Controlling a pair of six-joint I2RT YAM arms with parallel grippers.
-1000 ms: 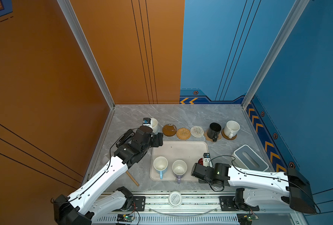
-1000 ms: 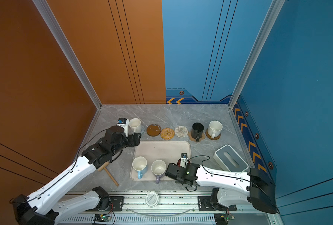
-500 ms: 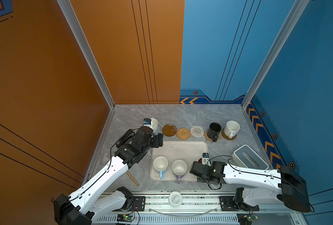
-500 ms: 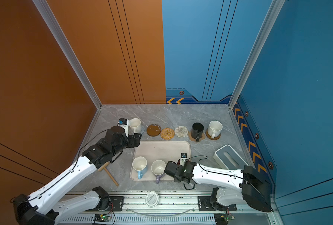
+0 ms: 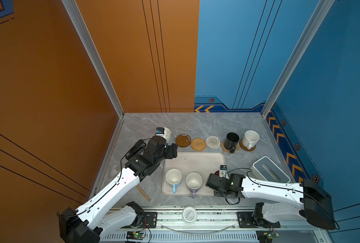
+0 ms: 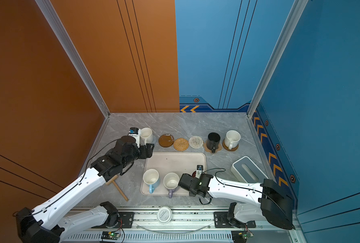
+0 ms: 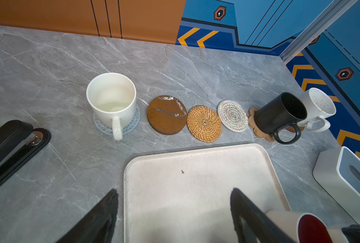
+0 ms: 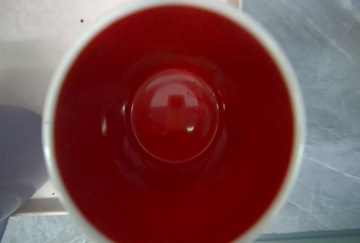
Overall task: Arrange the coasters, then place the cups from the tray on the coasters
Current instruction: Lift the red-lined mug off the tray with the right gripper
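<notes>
Left tool: your left tool (image 7: pixel 174 190) stands with its fingers (image 7: pixel 108 204) wide apart and nothing between them. In both top views it sits at the upper-left corner of the tray (image 5: pixel 193 162).
Right tool: your right tool (image 5: pixel 212 182) is at the red-lined mug (image 8: pixel 175 126), at the tray's lower-right corner in both top views (its fingers are hidden in every view), so you cannot tell whether it is apart or clamped.
On the tray: the light blue mug (image 5: pixel 173 177) and the lavender mug (image 5: pixel 193 181) stand upright side by side along the lower edge, handles pointing down the frame.
Coaster row: it runs across the bench (image 5: pixel 196 124) above the tray in both top views.
Filled coasters: the white mug (image 7: pixel 111 98) stands on the grey-blue coaster (image 7: pixel 132 126), the black mug (image 7: pixel 280 114) on the paw-shaped coaster (image 7: pixel 259 131), and the speckled mug (image 7: pixel 318 105) on a brown disc (image 5: pixel 247 147).
Bare coasters: the other brown disc (image 7: pixel 166 114), the rattan coaster (image 7: pixel 204 123) and the whitish woven coaster (image 7: pixel 233 115) lie between the white and black mugs, just beside one another.
Right of the tray: a white-and-grey box (image 5: pixel 269 170).
</notes>
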